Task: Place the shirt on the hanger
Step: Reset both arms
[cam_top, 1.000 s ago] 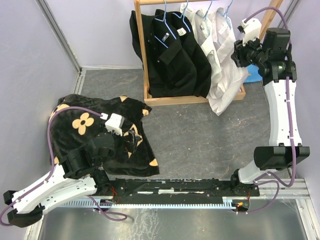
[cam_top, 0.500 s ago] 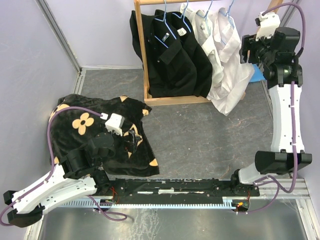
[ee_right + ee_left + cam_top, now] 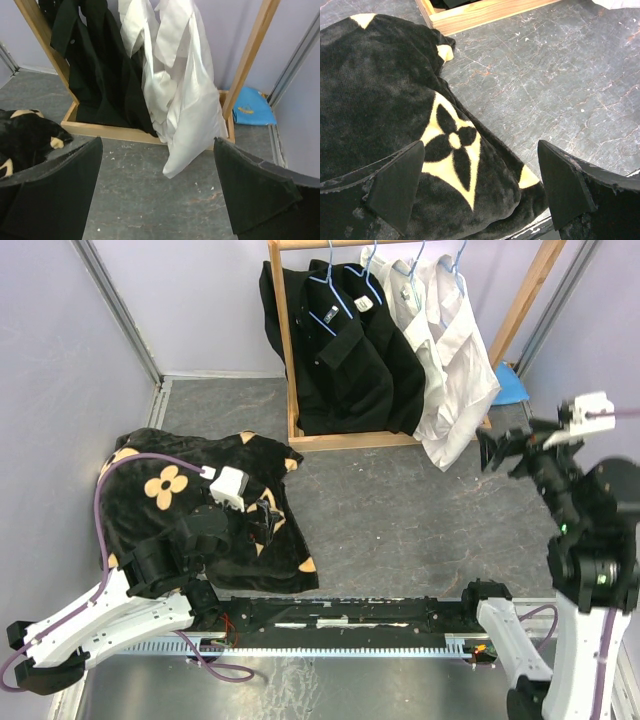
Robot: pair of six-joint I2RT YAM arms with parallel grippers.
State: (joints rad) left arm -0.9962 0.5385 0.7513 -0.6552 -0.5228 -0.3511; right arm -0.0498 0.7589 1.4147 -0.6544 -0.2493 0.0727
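While the shirt (image 3: 460, 360) hangs on the rack (image 3: 283, 360), both jaws gape (empty), right near its hem, left over cloth (image 3: 245, 455).

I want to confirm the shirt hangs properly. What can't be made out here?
- Hanger hook: top external, cut by the top edge; its seat on the rack rail is unclear.
- Shirt collar and shoulders: right wrist, cut by the top edge.
- Blue object: top external, small, partly behind the rack post; unidentifiable.
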